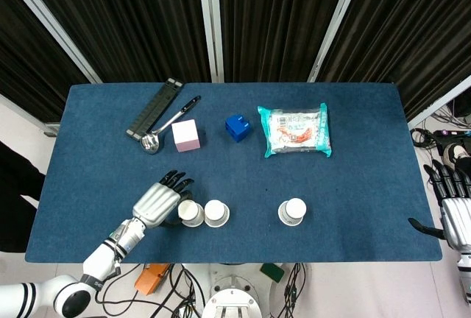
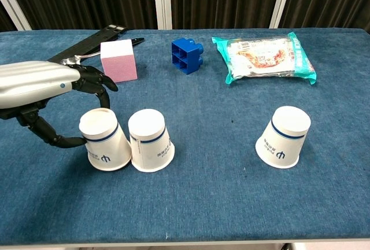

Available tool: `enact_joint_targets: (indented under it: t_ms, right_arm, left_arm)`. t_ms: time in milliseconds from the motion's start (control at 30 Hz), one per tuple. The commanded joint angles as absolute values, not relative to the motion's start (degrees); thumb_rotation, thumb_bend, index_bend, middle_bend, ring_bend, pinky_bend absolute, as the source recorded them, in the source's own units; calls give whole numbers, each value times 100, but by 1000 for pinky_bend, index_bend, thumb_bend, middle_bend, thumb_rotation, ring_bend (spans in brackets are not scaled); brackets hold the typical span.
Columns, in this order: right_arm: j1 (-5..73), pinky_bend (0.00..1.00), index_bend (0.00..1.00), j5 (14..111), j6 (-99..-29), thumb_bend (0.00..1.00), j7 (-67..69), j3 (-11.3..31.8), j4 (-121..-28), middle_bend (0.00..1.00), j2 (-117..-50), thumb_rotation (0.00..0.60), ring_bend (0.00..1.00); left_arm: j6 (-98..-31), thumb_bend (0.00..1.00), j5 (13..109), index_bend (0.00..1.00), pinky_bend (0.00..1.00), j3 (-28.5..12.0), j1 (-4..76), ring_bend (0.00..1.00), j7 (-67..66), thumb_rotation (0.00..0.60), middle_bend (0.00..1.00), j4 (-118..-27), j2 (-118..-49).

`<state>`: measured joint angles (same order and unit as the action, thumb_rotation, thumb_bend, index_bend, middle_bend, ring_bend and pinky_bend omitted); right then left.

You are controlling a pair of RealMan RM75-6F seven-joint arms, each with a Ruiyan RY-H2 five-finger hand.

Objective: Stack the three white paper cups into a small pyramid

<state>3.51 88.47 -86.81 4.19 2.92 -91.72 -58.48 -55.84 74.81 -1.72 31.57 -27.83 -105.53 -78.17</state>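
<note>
Three white paper cups with a blue band stand upside down along the near side of the blue table. My left hand [image 1: 157, 202] [image 2: 43, 85] grips the left cup [image 1: 190, 213] [image 2: 105, 140], fingers curled behind it and thumb in front. That cup touches the middle cup [image 1: 216, 213] [image 2: 151, 140]. The third cup [image 1: 293, 211] [image 2: 284, 137] stands alone to the right. My right hand [image 1: 455, 207] hangs open off the table's right edge, holding nothing.
At the back of the table [image 1: 353, 156] lie a black strip [image 1: 154, 108], a metal spoon [image 1: 166, 125], a pink cube [image 1: 186, 135] [image 2: 118, 60], a blue brick [image 1: 237, 127] [image 2: 188, 55] and a teal snack packet [image 1: 295, 131] [image 2: 266, 57].
</note>
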Motion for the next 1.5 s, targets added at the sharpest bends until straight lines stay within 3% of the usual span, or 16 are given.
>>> enact_joint_targets:
  t_ms: [33,300,633,900,1100,1233,1500]
  right_arm:
    - [345,0,0,8848,-8685,117,422,290,-9166,0,-5846,600,0]
    - [453,0,0,9056,-8466,116,354,170,-9275,0,-5797,600,0]
    - [1223,5,0,9870,-7394,120,111,-76,-9954,0,-5507,600,0]
    - [2156,37,39,9710,-5935,258,-586,78,-10434,0,-5688,600,0]
    - [2639,74,162,9279,-5192,366,-1101,221,-10360,4,-6171,600,0]
    - [2833,94,224,9085,-4979,456,-1262,274,-10312,32,-6414,600,0]
    - [3104,99,250,8706,-4676,491,-1594,289,-10327,53,-6615,600,0]
  left_arm:
    - [-5599,232,7426,332,0,-144,3176,52,-2839,600,121,-10569,-7827]
    - [-5851,215,7570,244,0,-13,3099,52,-2898,600,121,-10676,-7733]
    - [-6890,209,8156,197,0,214,2512,52,-2552,600,121,-10888,-7014]
    - [-7478,209,8266,197,0,249,2064,52,-1986,600,121,-10793,-6511]
    - [-7565,209,8363,197,0,320,1875,52,-1648,600,121,-10583,-6512]
    - [-7528,209,8348,197,0,337,1805,52,-1480,600,121,-10431,-6554]
    - [-7542,209,8366,197,0,290,1705,52,-1268,600,121,-10287,-6559]
